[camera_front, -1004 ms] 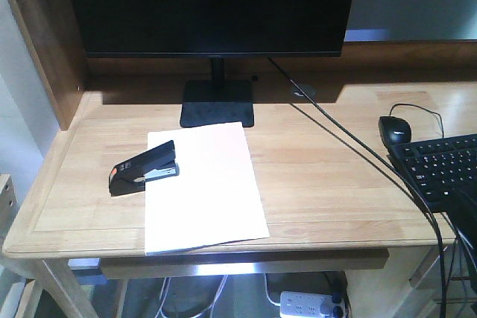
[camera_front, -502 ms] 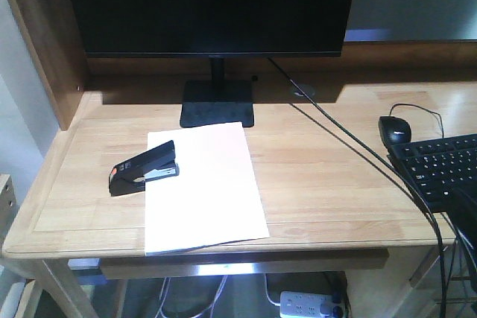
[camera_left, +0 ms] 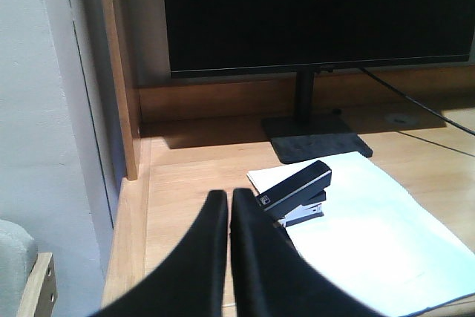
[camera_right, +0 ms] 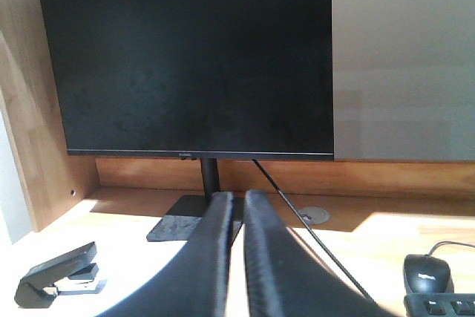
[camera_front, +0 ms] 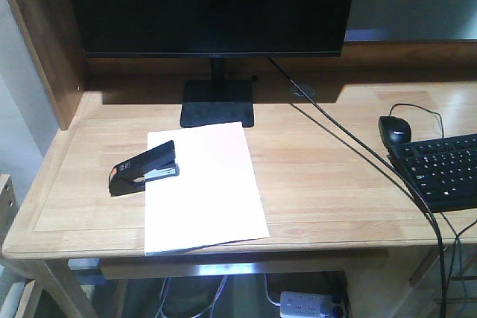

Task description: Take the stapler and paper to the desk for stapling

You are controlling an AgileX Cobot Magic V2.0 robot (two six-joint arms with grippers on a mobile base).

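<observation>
Left wrist view has the left gripper [camera_left: 229, 202] low in the frame, its two black fingers pressed nearly together with only a thin slit between them and nothing held, hovering over the left part of the desk [camera_left: 185, 176]. Just beyond the fingertips and a little to the right lies the stapler [camera_left: 295, 192], black, its far end resting on the far-left corner region of the paper [camera_left: 371, 228], which spreads white toward the right. Right wrist view shows the right gripper [camera_right: 237, 206] the same way, fingers close side by side and empty, raised above the desk and aimed at the monitor [camera_right: 193, 72]; the stapler sits well off to its left, and a black mouse [camera_right: 428, 272] lies at the lower right with the edge of a keyboard [camera_right: 441, 306] beside it. From the front view neither gripper shows; the stapler [camera_front: 144, 169] lies tilted across the left edge of the paper [camera_front: 203, 188], its orange-red end pointing left onto bare wood, and the sheet reaches to the desk's rounded front edge [camera_front: 223, 247]. A dark cable [camera_front: 350, 150] runs from behind the monitor past the mouse and keyboard on the right.
</observation>
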